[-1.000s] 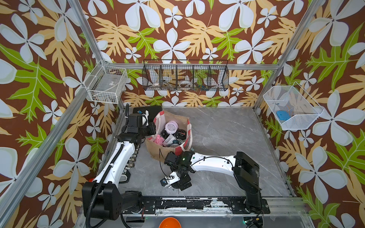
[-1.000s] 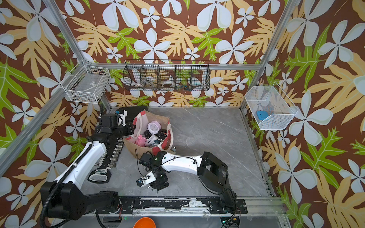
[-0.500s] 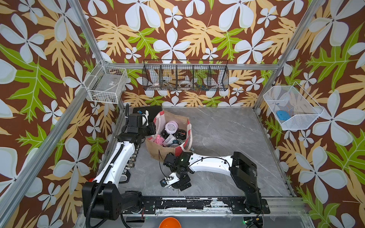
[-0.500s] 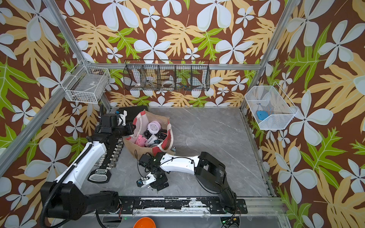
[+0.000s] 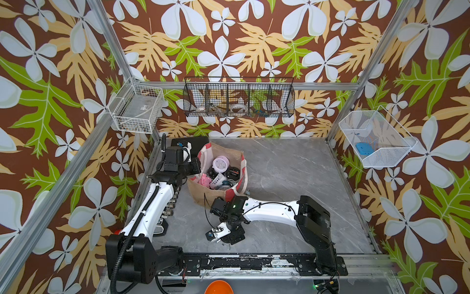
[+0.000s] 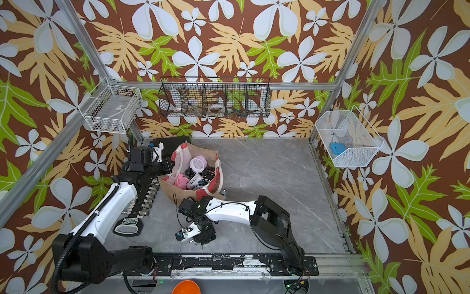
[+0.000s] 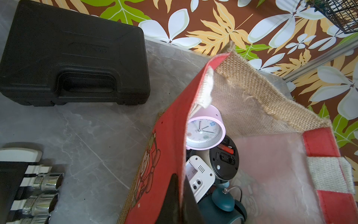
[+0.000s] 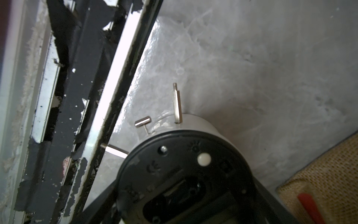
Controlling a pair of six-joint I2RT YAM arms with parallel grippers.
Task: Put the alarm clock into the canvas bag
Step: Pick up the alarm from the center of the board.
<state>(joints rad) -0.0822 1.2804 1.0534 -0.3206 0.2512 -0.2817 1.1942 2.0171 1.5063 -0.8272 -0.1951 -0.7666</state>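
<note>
The canvas bag [image 5: 218, 197] [image 6: 178, 189] stands open at the back left, with red panels and burlap sides [image 7: 251, 100]. My left gripper [image 5: 197, 165] [image 7: 180, 201] is shut on the rim of its red panel. Inside lie several clocks, among them a pink one [image 5: 220, 163] [image 7: 203, 131] and a teal one [image 7: 220, 195]. An alarm clock [image 8: 184, 164] with a black back and white body lies on the table near the front rail. My right gripper [image 5: 232, 235] [image 8: 184, 192] reaches down over it, with a finger [image 8: 100, 195] against each side.
A black plastic case [image 7: 73, 58] [image 5: 190, 141] lies behind the bag. A rail of chrome sockets [image 7: 42, 194] [image 5: 173, 201] runs along the left edge. The black front rail [image 8: 77, 97] passes close to the clock. Wire baskets [image 5: 239, 99] hang on the walls.
The right gripper's jaws have drawn in around the alarm clock, and the right arm has shifted slightly to the left. The left arm and the bag have not moved.
</note>
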